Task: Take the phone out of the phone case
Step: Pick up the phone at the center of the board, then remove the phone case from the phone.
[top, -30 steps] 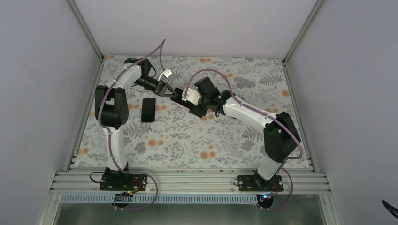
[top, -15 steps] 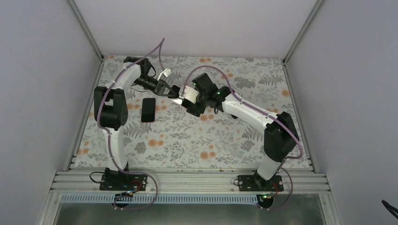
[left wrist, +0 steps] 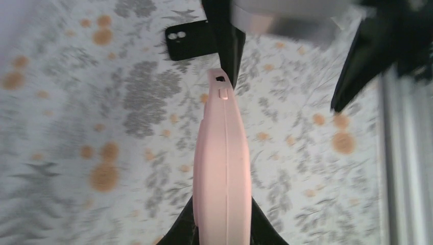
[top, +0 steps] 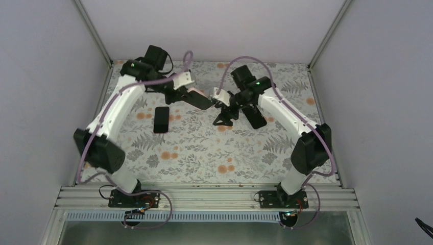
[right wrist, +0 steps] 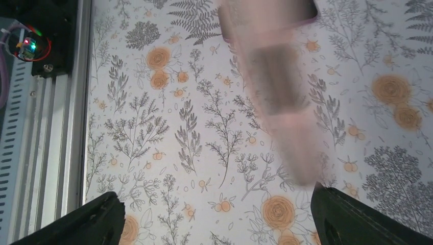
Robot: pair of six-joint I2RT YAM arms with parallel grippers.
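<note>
My left gripper [top: 179, 95] [left wrist: 223, 227] is shut on the pink phone case [left wrist: 222, 153], held edge-on above the table. From above, the case [top: 198, 100] shows a dark face, and I cannot tell whether anything sits inside it. A black phone [top: 161, 119] [left wrist: 190, 41] lies flat on the table below, two lenses up, apart from both grippers. My right gripper [top: 238, 118] [right wrist: 217, 217] stands wide open just beyond the case's far end. In the right wrist view the case [right wrist: 278, 87] is a pink blur ahead of the fingers.
The floral tablecloth [top: 204, 153] covers the table, with grey walls on three sides. An aluminium rail [top: 204, 196] with both arm bases runs along the near edge. The right gripper's fingers [left wrist: 357, 71] hang close to the case's tip.
The left gripper shut on the case and its arm stretched up and out. The right gripper opened, let go of the case and drew back to the right.
</note>
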